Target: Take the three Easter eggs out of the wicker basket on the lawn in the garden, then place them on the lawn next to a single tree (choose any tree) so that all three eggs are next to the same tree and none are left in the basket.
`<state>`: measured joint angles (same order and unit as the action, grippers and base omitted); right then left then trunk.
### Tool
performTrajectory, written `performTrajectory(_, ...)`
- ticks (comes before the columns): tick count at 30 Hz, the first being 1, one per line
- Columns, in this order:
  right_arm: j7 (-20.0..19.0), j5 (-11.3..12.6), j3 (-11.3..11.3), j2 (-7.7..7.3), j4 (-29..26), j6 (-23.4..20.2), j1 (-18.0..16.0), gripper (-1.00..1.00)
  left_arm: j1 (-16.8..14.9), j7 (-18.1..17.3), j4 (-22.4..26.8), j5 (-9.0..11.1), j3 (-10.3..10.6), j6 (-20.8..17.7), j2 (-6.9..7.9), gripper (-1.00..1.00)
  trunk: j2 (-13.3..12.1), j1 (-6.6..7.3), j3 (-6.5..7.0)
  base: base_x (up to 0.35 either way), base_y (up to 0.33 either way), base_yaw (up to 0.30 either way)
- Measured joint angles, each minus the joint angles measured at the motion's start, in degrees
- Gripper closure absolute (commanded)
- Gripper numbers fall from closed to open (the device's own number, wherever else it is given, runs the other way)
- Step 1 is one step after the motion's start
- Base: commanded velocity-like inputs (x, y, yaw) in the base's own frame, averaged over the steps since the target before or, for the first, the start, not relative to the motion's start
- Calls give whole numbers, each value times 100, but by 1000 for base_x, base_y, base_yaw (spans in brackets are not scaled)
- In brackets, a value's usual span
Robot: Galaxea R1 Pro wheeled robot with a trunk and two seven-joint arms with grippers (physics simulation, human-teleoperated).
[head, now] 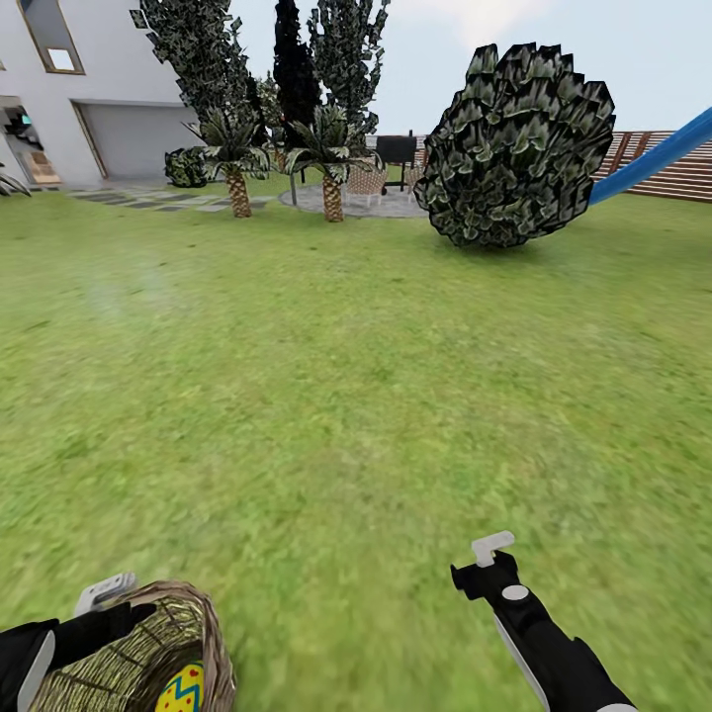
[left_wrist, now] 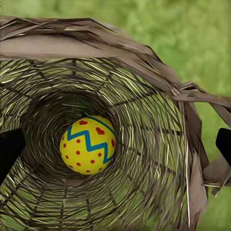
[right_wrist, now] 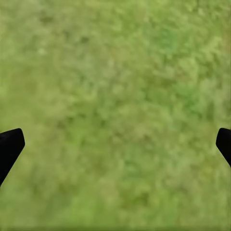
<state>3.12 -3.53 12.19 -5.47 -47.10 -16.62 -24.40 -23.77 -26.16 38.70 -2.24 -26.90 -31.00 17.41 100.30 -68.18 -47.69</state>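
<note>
The wicker basket (head: 148, 643) sits on the lawn (head: 346, 396) at the lower left of the head view, right in front of me. One yellow Easter egg (left_wrist: 88, 144) with red dots and a teal zigzag lies at its bottom and shows through the mouth. I see just this one egg. My left gripper (head: 107, 595) hovers at the basket's mouth (left_wrist: 144, 53), open, with the fingertips (left_wrist: 9, 149) wide apart and holding nothing. My right gripper (head: 491, 549) hangs open over bare grass (right_wrist: 115, 96).
A big round dark shrub (head: 514, 148) stands ahead on the right, with a blue slide (head: 653, 158) and slat fence (head: 677, 173) behind it. Two small palms (head: 235, 173) and tall dark trees (head: 203, 49) stand far ahead by a paved patio and a white house (head: 89, 89).
</note>
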Motion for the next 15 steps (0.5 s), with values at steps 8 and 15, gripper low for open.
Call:
performTrajectory(8,0,2,-7,-6,-8,-2,0,-100,0,5,40,-36,-7,-2,147,-100,0,0,0,0,0,0)
performTrajectory(15,0,2,0,-1,-9,-9,0,-100,0,6,41,-39,-5,-4,302,-100,0,0,0,0,0,0)
